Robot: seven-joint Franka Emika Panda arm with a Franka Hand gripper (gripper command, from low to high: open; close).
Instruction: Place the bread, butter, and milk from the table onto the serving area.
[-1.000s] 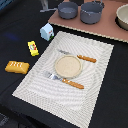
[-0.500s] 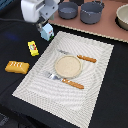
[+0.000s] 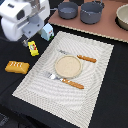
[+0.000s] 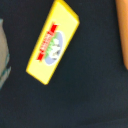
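The yellow butter stick (image 3: 33, 48) lies on the black table (image 3: 20, 95), just off the placemat's far-left corner. It is in the upper middle of the wrist view (image 4: 52, 42), label up. The light-blue milk carton (image 3: 47, 31) stands upright behind it. The golden-orange bread (image 3: 17, 66) lies on the table to the exterior view's left of the cream striped placemat (image 3: 95, 75). My gripper (image 3: 28, 40) hangs under the white arm head, above the butter and beside the milk. Its fingers are too blurred to read and do not show in the wrist view. It holds nothing that I can see.
A tan plate (image 3: 67, 65) with orange-handled cutlery (image 3: 86, 58) sits on the placemat. A pinkish-brown board (image 3: 107, 27) at the back carries grey pots (image 3: 91, 12). In the wrist view, an orange edge (image 4: 123, 30) and a pale grey-green edge (image 4: 3, 55) flank the butter.
The arm has come into view from the exterior view's upper left and moved down toward the butter and milk. The bread, butter and milk have not moved.
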